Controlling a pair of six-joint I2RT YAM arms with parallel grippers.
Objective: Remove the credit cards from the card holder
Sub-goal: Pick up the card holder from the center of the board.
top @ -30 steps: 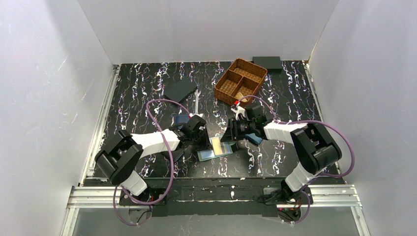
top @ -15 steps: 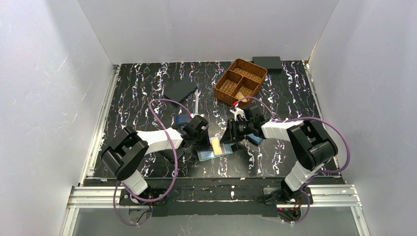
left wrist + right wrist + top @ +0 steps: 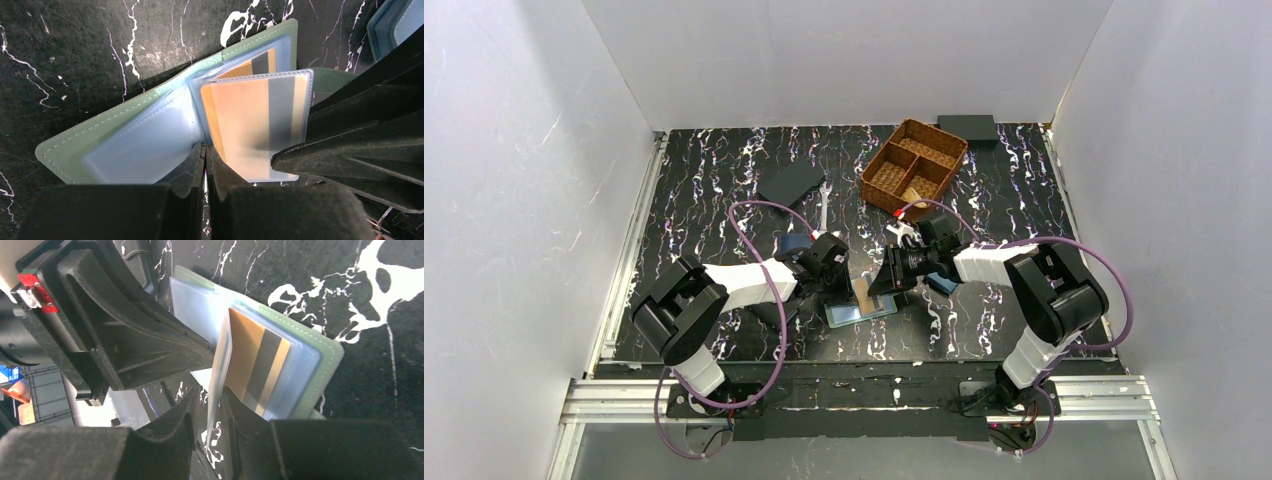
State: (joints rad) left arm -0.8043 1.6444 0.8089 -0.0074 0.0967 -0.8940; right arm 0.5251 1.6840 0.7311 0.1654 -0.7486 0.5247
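The pale mint-green card holder (image 3: pixel 849 315) lies open on the table between both grippers; it also shows in the left wrist view (image 3: pixel 75 145) and the right wrist view (image 3: pixel 327 360). Its clear sleeves hold tan-golden cards with a dark stripe. One sleeve with a tan-golden card (image 3: pixel 250 125) stands raised. A second such card (image 3: pixel 250 65) lies flat under it. My left gripper (image 3: pixel 205 155) is shut and presses at the sleeves' fold. My right gripper (image 3: pixel 211 400) has its fingers around the raised sleeve's edge (image 3: pixel 220 365). No separate black card shows.
A woven basket (image 3: pixel 914 165) stands at the back, a black box (image 3: pixel 967 126) behind it. A wrench (image 3: pixel 823 205) and a dark navy wallet (image 3: pixel 790 183) lie back left. A blue wallet (image 3: pixel 796 243) lies by the right gripper.
The sleeve with the tan-golden card has swung from lying flat to standing nearly upright. My right gripper has moved a little left with it. The left gripper has stayed on the holder.
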